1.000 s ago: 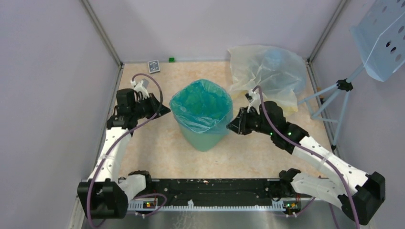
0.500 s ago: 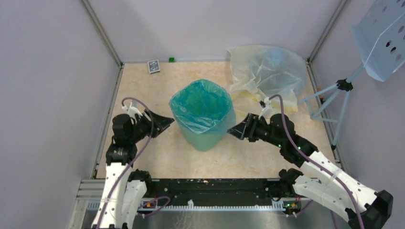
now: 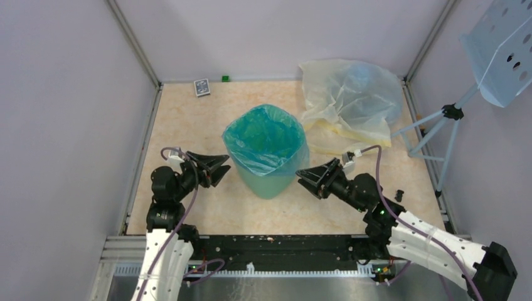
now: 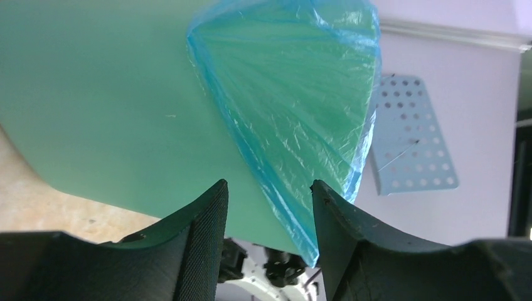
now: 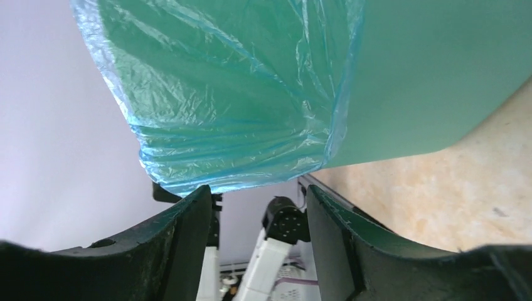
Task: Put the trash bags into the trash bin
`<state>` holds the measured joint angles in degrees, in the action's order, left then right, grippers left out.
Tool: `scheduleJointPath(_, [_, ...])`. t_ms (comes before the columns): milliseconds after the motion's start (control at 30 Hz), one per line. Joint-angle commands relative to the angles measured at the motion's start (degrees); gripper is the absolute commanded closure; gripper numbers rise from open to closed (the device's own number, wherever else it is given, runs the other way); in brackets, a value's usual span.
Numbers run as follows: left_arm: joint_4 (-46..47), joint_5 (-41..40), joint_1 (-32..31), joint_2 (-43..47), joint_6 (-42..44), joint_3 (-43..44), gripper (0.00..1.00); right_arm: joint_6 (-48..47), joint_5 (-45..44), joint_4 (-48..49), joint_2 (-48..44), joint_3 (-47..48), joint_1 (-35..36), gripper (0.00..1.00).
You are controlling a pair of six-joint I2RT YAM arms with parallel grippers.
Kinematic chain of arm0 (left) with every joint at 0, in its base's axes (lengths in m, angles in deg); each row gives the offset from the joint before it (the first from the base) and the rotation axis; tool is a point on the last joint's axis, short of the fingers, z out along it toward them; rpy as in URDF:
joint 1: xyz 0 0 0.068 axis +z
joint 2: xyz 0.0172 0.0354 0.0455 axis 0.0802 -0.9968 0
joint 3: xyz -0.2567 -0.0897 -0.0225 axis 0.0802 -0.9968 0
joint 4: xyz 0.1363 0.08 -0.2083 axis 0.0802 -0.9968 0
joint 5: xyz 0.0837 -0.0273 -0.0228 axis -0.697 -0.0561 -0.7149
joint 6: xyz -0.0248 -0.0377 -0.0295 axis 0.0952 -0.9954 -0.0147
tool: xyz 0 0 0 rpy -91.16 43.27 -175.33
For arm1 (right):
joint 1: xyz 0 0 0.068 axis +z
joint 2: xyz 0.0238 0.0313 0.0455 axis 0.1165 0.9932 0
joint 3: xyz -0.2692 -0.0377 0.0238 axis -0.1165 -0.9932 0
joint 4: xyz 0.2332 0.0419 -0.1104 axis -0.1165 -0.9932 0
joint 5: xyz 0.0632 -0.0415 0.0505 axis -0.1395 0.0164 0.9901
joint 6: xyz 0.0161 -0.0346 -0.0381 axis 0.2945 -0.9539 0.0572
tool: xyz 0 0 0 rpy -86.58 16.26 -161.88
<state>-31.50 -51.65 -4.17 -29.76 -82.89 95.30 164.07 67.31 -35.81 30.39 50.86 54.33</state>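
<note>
1. The green bin (image 3: 270, 186) stands mid-frame. One blue bag (image 3: 263, 135) sits inside it, with its hem draped over the rim.
2. Your left gripper (image 3: 221, 169) and right gripper (image 3: 308, 180) flank the bin, close to its walls. Both have their jaws apart and hold nothing.
3. That bag is still being adjusted, and both grippers are closing in on its hem.
4. Next, close the right gripper on the bag's hem at the rim. Pinch one layer only, since thin film tends to drag its neighbours.

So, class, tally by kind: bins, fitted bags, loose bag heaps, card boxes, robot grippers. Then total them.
Green plastic bin: 1
Light blue plastic bag fitted in it: 1
Heap of pale yellowish and blue bags: 1
Small dark card box: 1
Black two-finger grippers: 2 (left gripper, right gripper)
Total: 6
</note>
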Motion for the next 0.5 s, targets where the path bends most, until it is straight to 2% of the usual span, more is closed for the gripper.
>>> scheduleJointPath(0, [1.49,-3.31,-0.16,2.28,-7.67,-0.07,0.44,12.09,-9.84,13.14,5.21,-1.36,5.07,0.44])
scheduleJointPath(67, [0.98,-4.83,-2.08,3.26,-9.03,-0.45,0.45,13.22,-11.33,17.54,8.21,-0.78,7.13,0.45])
scheduleJointPath(267, [1.67,-6.56,-4.9,0.57,-9.64,-0.26,0.46,13.58,-14.27,20.36,12.69,1.94,9.05,0.5])
scheduleJointPath(467, [7.45,-12.58,-13.24,-2.87,-11.5,-1.99,0.47,10.81,-13.42,20.4,14.85,4.54,9.1,0.63])
